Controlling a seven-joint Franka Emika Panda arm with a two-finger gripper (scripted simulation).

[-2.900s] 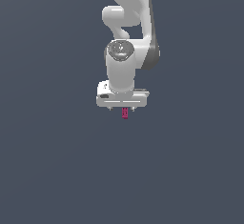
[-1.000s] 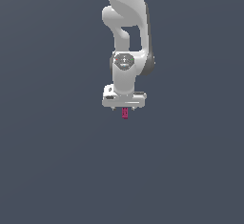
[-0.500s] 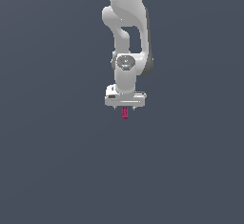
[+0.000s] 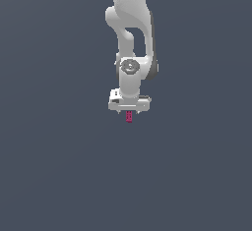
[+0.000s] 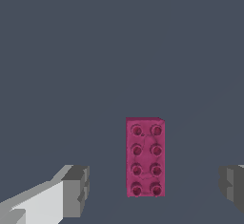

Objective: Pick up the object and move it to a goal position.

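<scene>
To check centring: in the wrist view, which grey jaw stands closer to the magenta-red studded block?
The jaw with its white body showing; the one cut by the picture edge leaves a wider gap to the magenta-red studded block.

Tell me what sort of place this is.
Most likely a bare simulated test scene, not a real room: flat, featureless grey ground, a lone white arm with an open gripper, and one studded magenta block.
</scene>
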